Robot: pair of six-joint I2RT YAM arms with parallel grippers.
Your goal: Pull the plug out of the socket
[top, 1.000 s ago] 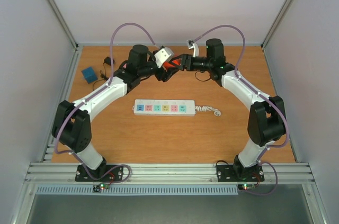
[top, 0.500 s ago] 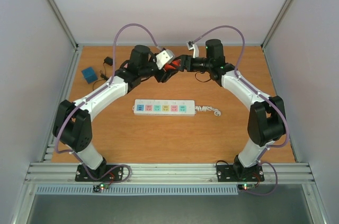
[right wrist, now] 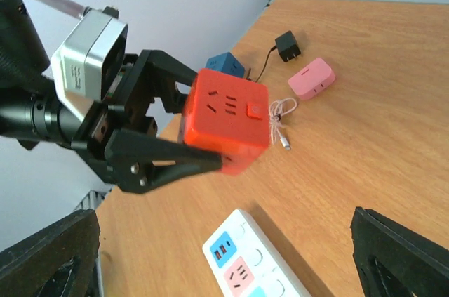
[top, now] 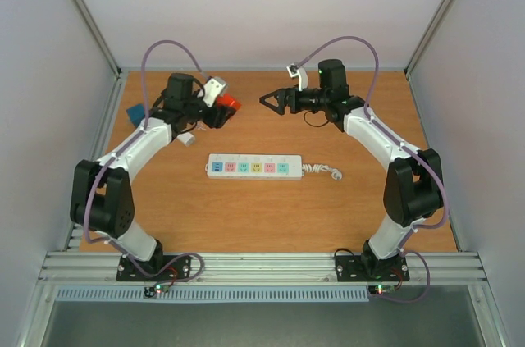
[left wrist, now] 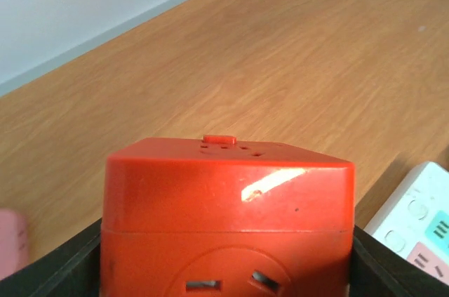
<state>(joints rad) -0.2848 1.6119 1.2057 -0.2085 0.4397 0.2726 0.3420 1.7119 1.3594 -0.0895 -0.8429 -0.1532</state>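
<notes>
the left gripper [top: 222,110] clamps a red cube adapter [right wrist: 227,119] between its black fingers, held above the wooden tabletop [top: 246,216] — one outlet face turned toward the right arm's camera. the right gripper [top: 267,102] hangs opposite with jaws spread wide and nothing between them, clear of the cube. the socket [top: 258,167], a long white power strip with pastel outlets, lies flat at mid-table between the two arms, its curly cord [top: 324,171] trailing to the right. near the far left corner rest a pink adapter [right wrist: 312,77], a black charger [right wrist: 287,45], a blue cube [right wrist: 226,67] and a thin white cable [right wrist: 280,116]. plain white walls [top: 262,2] and an aluminium frame [top: 262,265] box in the table.
</notes>
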